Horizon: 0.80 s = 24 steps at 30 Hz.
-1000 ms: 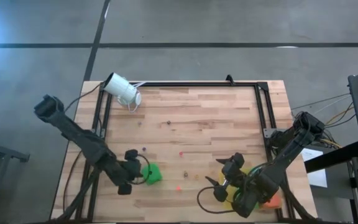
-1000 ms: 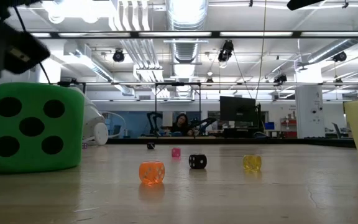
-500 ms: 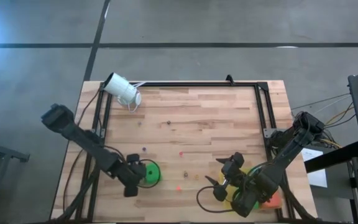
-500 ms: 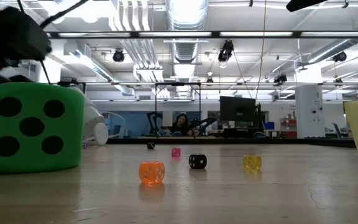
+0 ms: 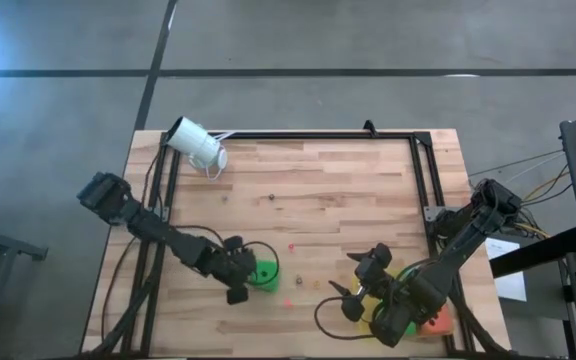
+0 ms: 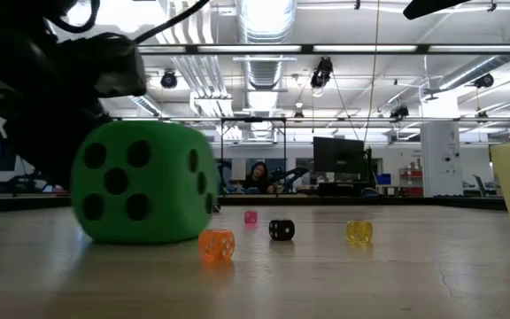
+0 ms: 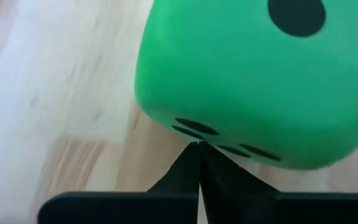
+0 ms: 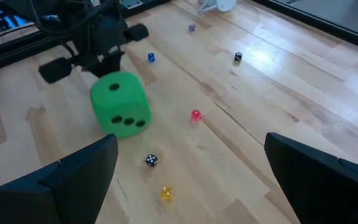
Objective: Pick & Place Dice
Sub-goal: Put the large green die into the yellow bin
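One bright green die (image 5: 262, 275) sits lower centre of the worktop (image 5: 318, 190), nudged by the clenched left gripper (image 5: 236, 283), while the right gripper (image 5: 353, 297) waits released at lower right.

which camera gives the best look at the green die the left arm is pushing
The right wrist view: the whole green die sits in open view, with the shut left gripper against it. The left wrist view crops it, the low view shows it only side-on, and the high view shows it small and partly covered.

No readable text, labels or numbers, seemingly anywhere
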Each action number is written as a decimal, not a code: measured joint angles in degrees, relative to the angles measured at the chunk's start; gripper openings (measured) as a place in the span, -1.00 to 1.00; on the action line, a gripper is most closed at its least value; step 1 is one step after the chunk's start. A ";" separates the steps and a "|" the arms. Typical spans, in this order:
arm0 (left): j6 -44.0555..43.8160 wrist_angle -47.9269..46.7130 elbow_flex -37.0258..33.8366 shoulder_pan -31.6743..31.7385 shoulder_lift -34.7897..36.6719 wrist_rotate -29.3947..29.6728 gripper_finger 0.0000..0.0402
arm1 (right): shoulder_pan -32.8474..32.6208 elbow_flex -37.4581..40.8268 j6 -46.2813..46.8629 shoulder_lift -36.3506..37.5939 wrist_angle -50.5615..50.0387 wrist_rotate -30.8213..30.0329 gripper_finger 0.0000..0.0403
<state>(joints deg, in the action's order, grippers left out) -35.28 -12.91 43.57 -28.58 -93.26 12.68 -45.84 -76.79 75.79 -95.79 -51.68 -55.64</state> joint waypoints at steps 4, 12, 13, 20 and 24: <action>2.08 5.76 0.02 1.03 -2.13 -0.26 -0.97 | 0.17 0.05 0.00 0.00 0.04 0.00 0.99; 2.63 11.66 0.04 2.77 -4.30 -0.26 -0.97 | 0.50 0.22 0.04 0.00 0.05 0.09 0.99; 3.18 11.58 0.02 2.91 -4.29 -0.24 -0.97 | 0.50 0.22 0.04 0.00 0.04 0.09 0.99; 3.71 3.28 0.04 2.06 0.99 -2.47 -0.97 | 0.50 0.22 0.07 0.00 0.05 0.13 0.99; 4.17 3.01 0.04 -0.94 4.93 -3.27 -0.97 | 0.52 0.22 0.07 0.00 0.04 0.13 0.99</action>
<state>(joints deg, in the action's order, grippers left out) -31.12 -9.90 43.62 -29.52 -88.33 9.41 -45.32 -76.58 75.85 -95.79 -51.64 -55.51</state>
